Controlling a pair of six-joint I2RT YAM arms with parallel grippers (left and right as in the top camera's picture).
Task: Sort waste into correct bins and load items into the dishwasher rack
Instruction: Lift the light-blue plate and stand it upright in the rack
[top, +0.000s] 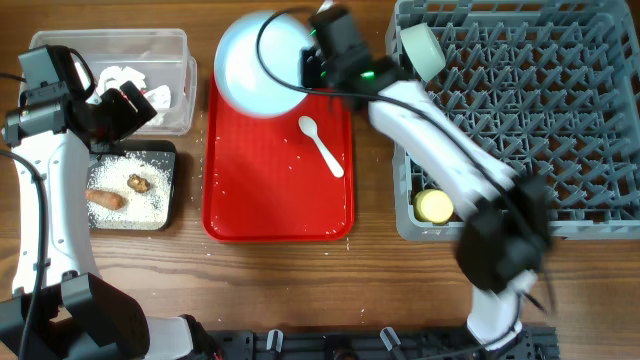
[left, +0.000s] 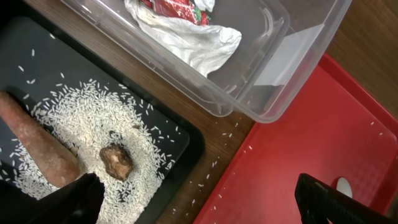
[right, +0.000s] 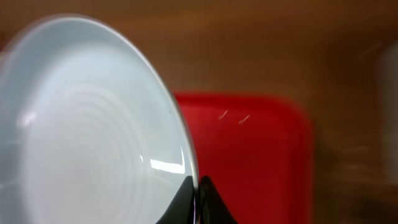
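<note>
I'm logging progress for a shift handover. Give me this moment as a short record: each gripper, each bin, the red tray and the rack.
Left gripper: open, empty, near the black tray
Right gripper: shut on the plate rim, at the red tray far end
Clear tub: white paper, red wrapper
Black tray: rice, carrot piece, brown lump
Red tray: white spoon, stray grains
Rack: bowl, yellow cup
Not yet loaded: plate, spoon

Pale blue round plate (top: 262, 52), tilted, rim in right pincer (right: 198, 198), over red tray (top: 270, 195)
</note>
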